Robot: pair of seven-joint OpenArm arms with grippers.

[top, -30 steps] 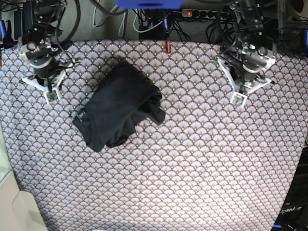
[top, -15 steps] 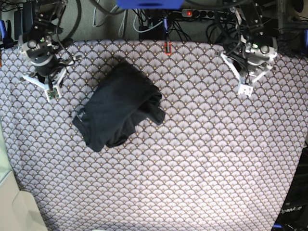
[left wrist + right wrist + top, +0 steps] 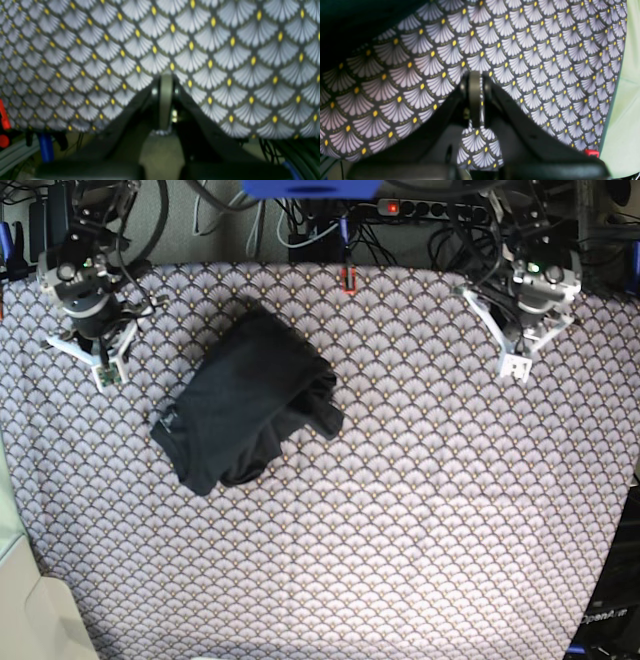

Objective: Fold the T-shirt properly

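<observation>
Left end effector [image 3: 516, 366] at the table's [image 3: 420, 510] far right, fingers together, right end effector [image 3: 104, 377] far left, fingers together, both empty, crumpled T-shirt [image 3: 245, 402] between them, nearer the right one.

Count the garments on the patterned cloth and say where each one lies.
1. The T-shirt, bunched into a dark heap, lies left of centre on the cloth, nearer the right claw than the left claw. Neither claw touches it. Nothing else could hide another.
</observation>
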